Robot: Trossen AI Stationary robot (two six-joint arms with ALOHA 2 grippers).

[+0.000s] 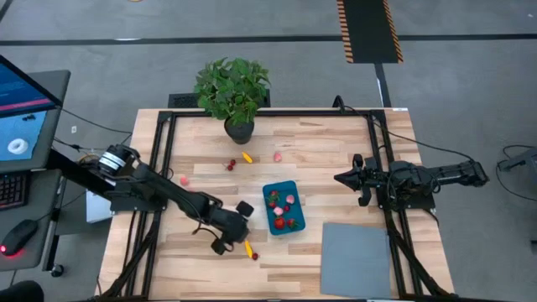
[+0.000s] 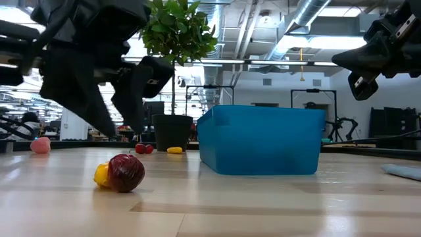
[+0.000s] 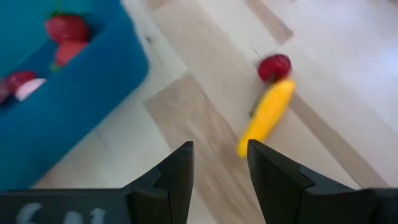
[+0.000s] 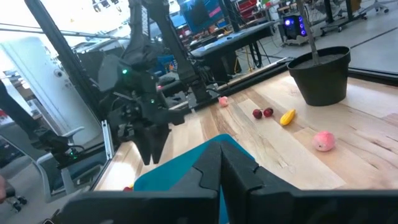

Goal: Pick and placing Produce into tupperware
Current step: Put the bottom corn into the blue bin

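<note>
The teal-blue tupperware (image 1: 283,207) stands mid-table with several red and pink produce pieces in it. A yellow piece (image 3: 266,115) and a dark red piece (image 3: 274,66) lie together on the wood by the tub's near left corner. My left gripper (image 1: 237,228) hangs open just above the table beside them, slanting down, with nothing between its fingers (image 3: 180,171). More produce lies loose toward the far side: a pink piece (image 1: 184,179), a red one (image 1: 231,165), a yellow one (image 1: 247,156) and another pink one (image 1: 278,156). My right gripper (image 1: 340,178) waits shut at the right.
A potted green plant (image 1: 235,92) stands at the far edge. A flat grey mat (image 1: 357,249) lies at the near right corner. Bare wood runs along the near edge and between the tub and my right arm.
</note>
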